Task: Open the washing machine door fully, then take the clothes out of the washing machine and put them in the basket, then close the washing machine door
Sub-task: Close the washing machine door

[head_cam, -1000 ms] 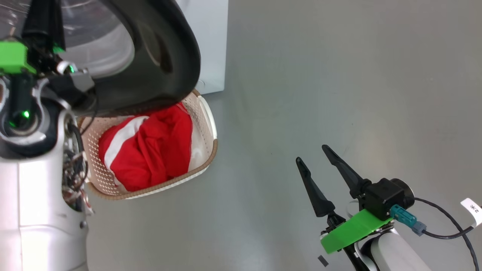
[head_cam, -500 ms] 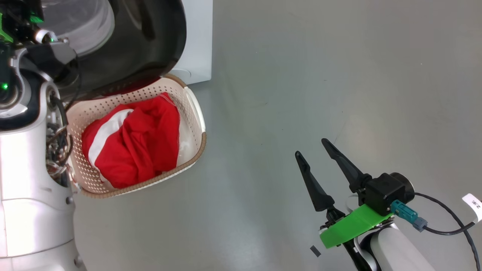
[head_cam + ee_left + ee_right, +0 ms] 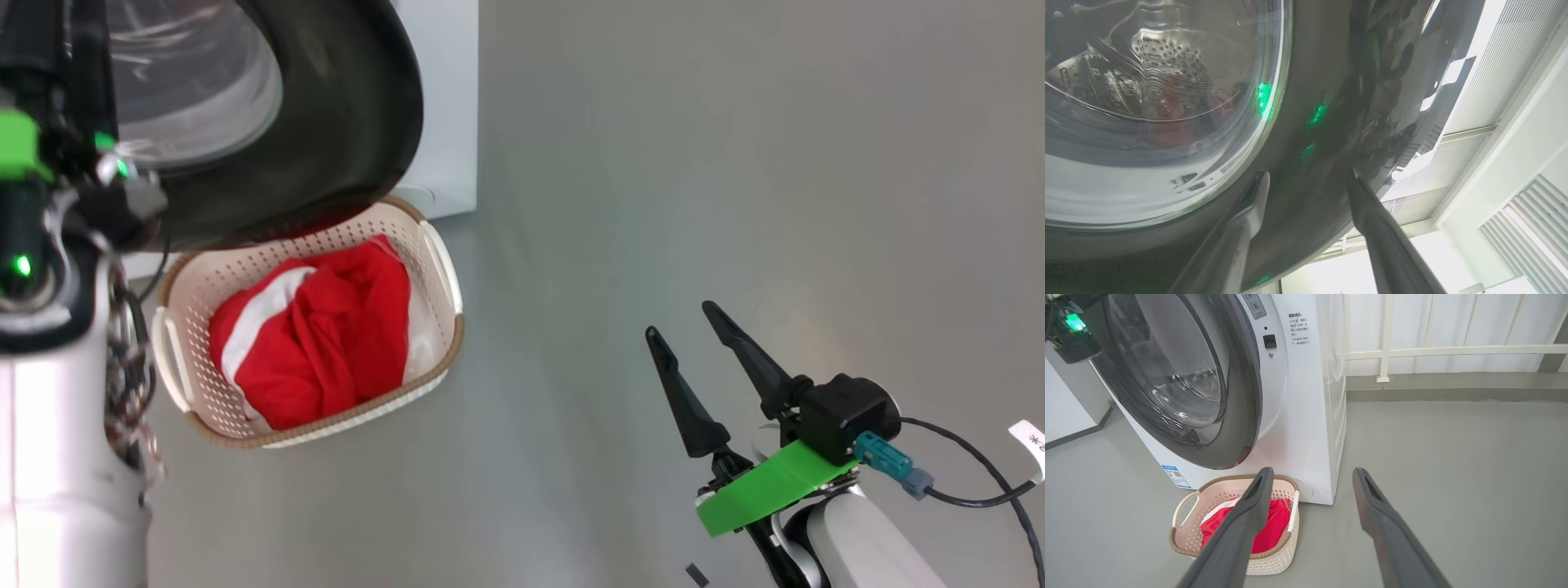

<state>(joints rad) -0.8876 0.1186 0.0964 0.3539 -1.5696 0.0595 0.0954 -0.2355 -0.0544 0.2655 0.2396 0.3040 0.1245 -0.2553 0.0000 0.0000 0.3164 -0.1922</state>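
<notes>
In the left wrist view the left gripper point(image 3: 1307, 175) is released. Its two fingers are spread, with their tips right at the glossy black rim of the washing machine door point(image 3: 1310, 81) and nothing between them. In the head view the door fills the upper left and overhangs the far edge of the basket point(image 3: 326, 429). The basket sits on the grey floor point(image 3: 735, 163) just in front of the white washing machine point(image 3: 445, 98). The red clothes point(image 3: 326, 335) lie bunched inside the basket. At the lower right, the right gripper point(image 3: 679, 320) is released and empty, its fingers apart above bare floor, well apart from the basket.
</notes>
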